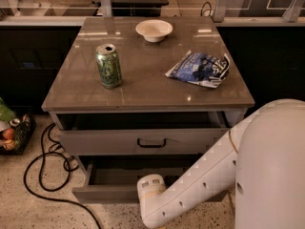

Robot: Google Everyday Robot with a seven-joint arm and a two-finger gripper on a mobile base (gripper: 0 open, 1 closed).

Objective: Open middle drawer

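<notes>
The middle drawer (109,193) is the lower grey drawer. It stands pulled out well past the one above, and its shallow tray (138,174) shows dark and bare. My white arm (209,175) comes in from the lower right. My gripper (151,189) is at the end of the arm, out of view below it. The arm's end covers the drawer's handle.
The top drawer (151,142), with a black loop handle, is out a little. On the tabletop (143,87) stand a green can (108,66), a white bowl (154,30) and a blue chip bag (200,69). Black cables (43,171) and a basket (12,132) lie on the floor at left.
</notes>
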